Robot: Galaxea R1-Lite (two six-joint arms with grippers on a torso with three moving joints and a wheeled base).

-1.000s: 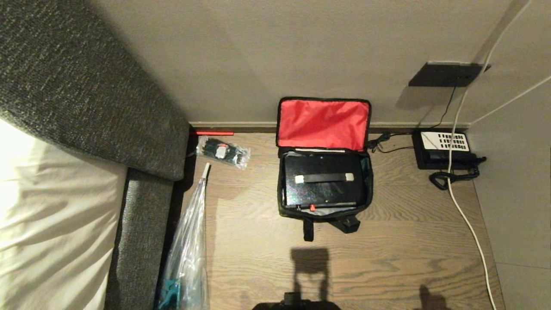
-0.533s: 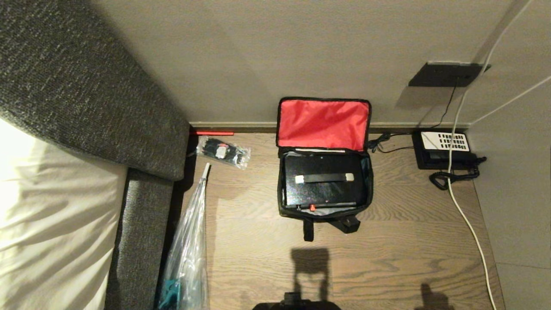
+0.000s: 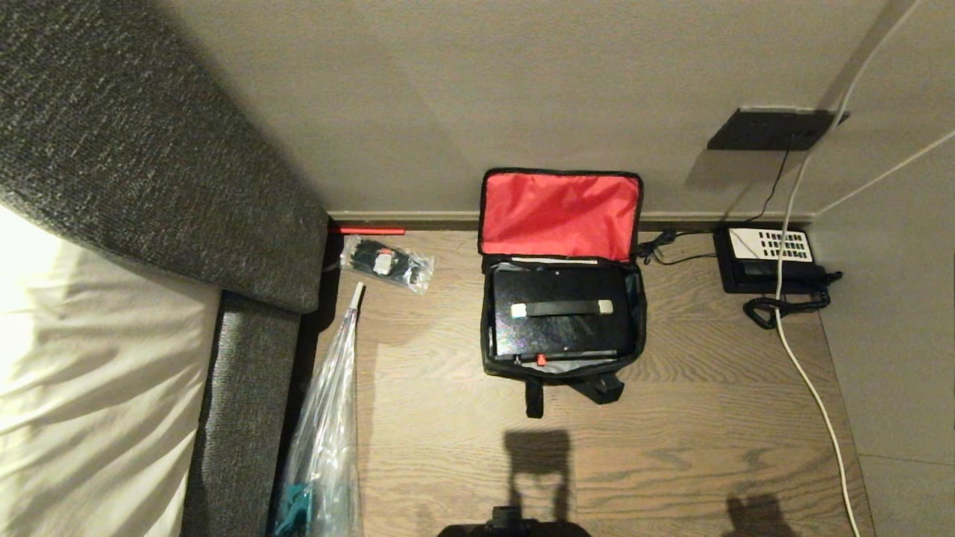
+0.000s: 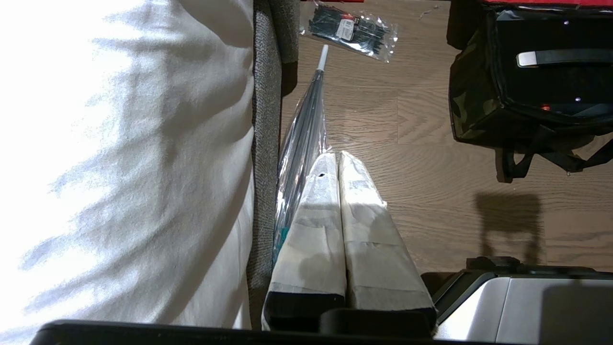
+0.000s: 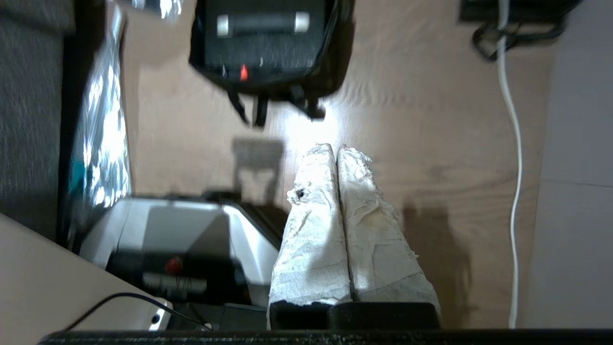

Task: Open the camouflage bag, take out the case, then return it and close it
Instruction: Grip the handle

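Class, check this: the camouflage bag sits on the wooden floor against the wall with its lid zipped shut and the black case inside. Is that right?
Not quite. The camouflage bag has its lid open, red lining showing against the wall; the head view shows it. The case is indeed inside.

On the floor: 1 camouflage bag (image 3: 561,276), 1 case (image 3: 561,317), 1 telephone (image 3: 768,257), 1 clear packet (image 3: 386,262), 1 wrapped umbrella (image 3: 325,432).

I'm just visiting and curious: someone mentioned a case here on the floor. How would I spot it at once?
Look at the wooden floor by the wall, between the grey sofa and the black telephone. There stands the camouflage bag, its lid flipped up to show red lining. The case lies inside it: flat, glossy black, with a black handle with silver-white ends and a small red dot, unlike the telephone with its white keypad.
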